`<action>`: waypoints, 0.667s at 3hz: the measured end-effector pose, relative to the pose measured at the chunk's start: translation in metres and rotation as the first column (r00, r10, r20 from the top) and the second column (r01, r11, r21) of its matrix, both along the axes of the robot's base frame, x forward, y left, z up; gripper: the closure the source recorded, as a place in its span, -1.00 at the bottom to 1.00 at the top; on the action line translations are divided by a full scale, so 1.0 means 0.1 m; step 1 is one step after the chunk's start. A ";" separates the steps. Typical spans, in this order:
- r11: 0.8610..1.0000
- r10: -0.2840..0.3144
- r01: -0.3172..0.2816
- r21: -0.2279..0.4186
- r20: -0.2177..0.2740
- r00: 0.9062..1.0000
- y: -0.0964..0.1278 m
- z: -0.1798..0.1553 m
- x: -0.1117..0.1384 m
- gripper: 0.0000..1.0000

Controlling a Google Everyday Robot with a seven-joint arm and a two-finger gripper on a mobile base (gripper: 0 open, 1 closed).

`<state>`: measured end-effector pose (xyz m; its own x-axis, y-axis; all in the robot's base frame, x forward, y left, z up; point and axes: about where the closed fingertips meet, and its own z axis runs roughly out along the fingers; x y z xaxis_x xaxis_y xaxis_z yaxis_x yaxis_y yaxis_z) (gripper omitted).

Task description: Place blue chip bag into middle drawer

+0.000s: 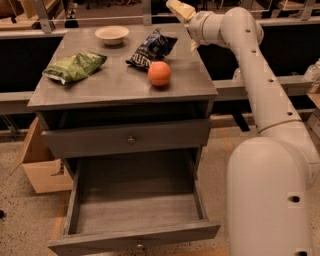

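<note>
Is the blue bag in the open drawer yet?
No, the blue bag lies on the cabinet top behind the orange; the claw hangs above its far right corner.

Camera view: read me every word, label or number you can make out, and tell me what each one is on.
Blue chip bag: white lettering, too blurred to read.
Green chip bag: no legible text.
Middle drawer, orange, bowl: no markings visible.
Gripper, raised over the cabinet top's back right corner, beside the blue chip bag: no label visible.
</note>
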<state>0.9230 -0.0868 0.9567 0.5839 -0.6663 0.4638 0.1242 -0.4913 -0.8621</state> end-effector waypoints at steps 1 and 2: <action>0.999 0.022 -0.021 -0.040 0.013 1.000 0.09 -0.07 0.06 -1.00; 0.994 0.075 -0.072 -0.088 0.027 0.997 0.28 -0.14 0.09 -1.00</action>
<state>0.9318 -0.0586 0.9427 0.6146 -0.5787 0.5360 0.1879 -0.5525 -0.8120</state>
